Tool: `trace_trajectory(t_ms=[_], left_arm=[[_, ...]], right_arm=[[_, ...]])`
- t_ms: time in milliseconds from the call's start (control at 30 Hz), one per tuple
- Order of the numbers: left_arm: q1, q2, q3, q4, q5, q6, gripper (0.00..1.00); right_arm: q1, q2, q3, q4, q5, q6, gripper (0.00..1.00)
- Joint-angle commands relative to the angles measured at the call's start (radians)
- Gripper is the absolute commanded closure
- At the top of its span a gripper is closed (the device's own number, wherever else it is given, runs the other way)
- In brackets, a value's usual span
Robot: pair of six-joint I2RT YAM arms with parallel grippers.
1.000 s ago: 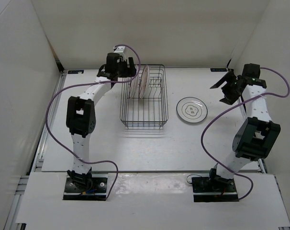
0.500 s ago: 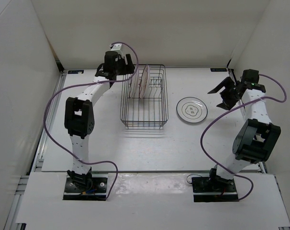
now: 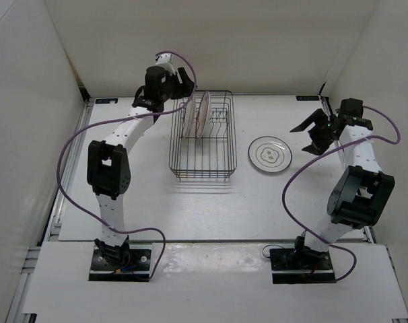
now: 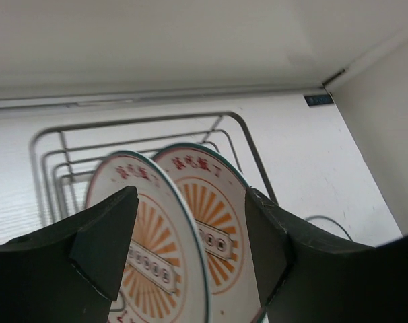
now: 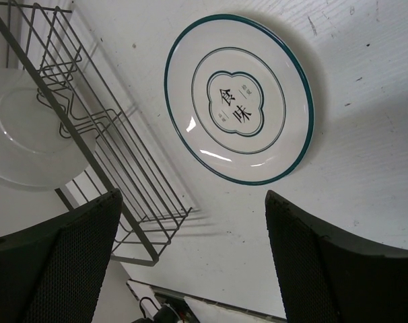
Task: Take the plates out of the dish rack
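Note:
The black wire dish rack [image 3: 202, 168] stands mid-table. Two plates with orange rays stand upright side by side at its far end, the nearer plate [image 4: 147, 249] and the farther plate [image 4: 221, 202], also seen from the top view [image 3: 190, 120]. My left gripper [image 3: 186, 86] hovers above them, open, its jaws straddling the nearer plate's rim in the left wrist view [image 4: 190, 198] without touching. The ringed plate [image 3: 270, 154] lies flat on the table to the right of the rack. My right gripper [image 3: 308, 136] is open and empty above and to the right of it [image 5: 239, 97].
White walls close in the table at the back and both sides. The rack's wire corner [image 5: 103, 134] shows in the right wrist view, with a plate's pale back [image 5: 29, 134] behind it. Purple cables loop from both arms.
My left gripper has moved up and toward the back wall above the standing plates. My right gripper has swung slightly left toward the ringed plate. No plate has moved.

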Motion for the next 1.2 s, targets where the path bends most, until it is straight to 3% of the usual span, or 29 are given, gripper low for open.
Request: trace_trajectory(t_ms=[0, 267, 700, 833, 1167], left_arm=[[-0.035, 0.004, -0.003, -0.029, 0.084, 0.006, 0.26], [-0.052, 0.047, 0.007, -0.105, 0.073, 0.029, 0.28], [-0.051, 0.043, 0.008, -0.084, 0.078, 0.055, 0.64], [-0.042, 0.026, -0.010, 0.015, 0.090, -0.008, 0.78], [-0.036, -0.019, -0.003, 0.187, 0.128, -0.137, 1.00]], right_arm=[[-0.009, -0.047, -0.022, -0.001, -0.016, 0.003, 0.12], [-0.010, -0.057, -0.036, 0.000, -0.022, 0.003, 0.12], [-0.058, -0.027, -0.042, 0.042, -0.056, 0.023, 0.12], [-0.071, -0.002, -0.045, 0.063, -0.082, 0.054, 0.12], [-0.119, 0.071, 0.013, 0.108, -0.140, 0.094, 0.14]])
